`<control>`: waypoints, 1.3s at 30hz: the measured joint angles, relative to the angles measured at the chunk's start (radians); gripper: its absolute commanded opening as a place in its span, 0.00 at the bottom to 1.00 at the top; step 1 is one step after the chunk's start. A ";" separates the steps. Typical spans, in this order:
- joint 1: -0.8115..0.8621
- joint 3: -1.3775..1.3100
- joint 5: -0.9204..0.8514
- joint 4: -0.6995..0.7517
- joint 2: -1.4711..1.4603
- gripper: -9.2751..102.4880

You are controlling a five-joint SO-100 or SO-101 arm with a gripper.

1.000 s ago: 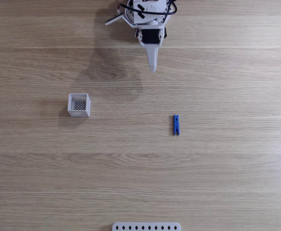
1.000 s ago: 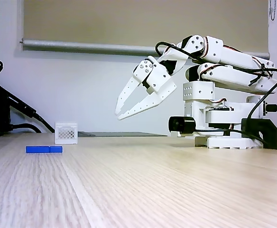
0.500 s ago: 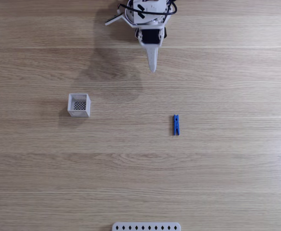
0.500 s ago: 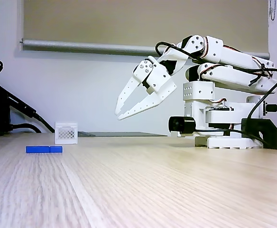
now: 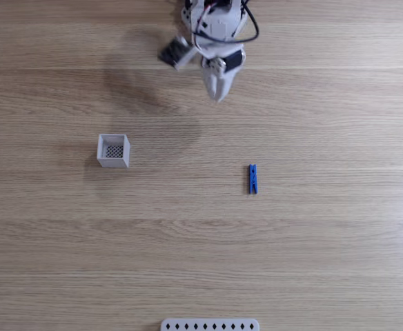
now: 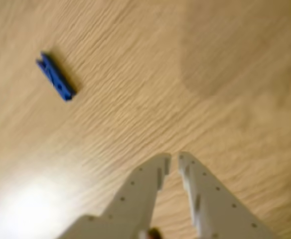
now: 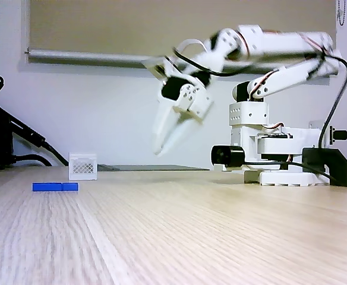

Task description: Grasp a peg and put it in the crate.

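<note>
Raised well clear of the table (image 5: 312, 262), the gripper (image 7: 159, 149) hangs nose-down from the white arm (image 7: 280, 44), its two fingers drawn close with only a thin slit between the tips, nothing held between them; the wrist view shows that narrow gap over bare wood (image 6: 174, 158). From above, in a fixed view, the gripper (image 5: 217, 96) sits near the top edge, with the arm's shadow spreading to its left. The crate (image 5: 113, 150) stands upright on the table, left of centre in that view, well apart from the gripper, its dark mesh bottom visible through the open top; in the low side view it is small and far off (image 7: 82, 166). A white perforated strip (image 5: 210, 324) lies at the bottom edge. The peg (image 5: 252, 178) lies flat on the table, right of centre, lengthwise up-and-down in that view, well away from crate and gripper alike; the wrist view has it at upper left (image 6: 55, 76).
</note>
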 measured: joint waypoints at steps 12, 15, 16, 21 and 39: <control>-0.075 -0.545 -0.416 -0.002 -0.686 0.08; -0.078 -0.641 -0.428 -0.002 -0.799 0.09; -0.081 -0.670 -0.430 -0.002 -0.836 0.11; -0.112 -0.810 -0.433 -0.002 -0.992 0.25; -0.120 -1.035 -0.433 -0.002 -1.220 0.31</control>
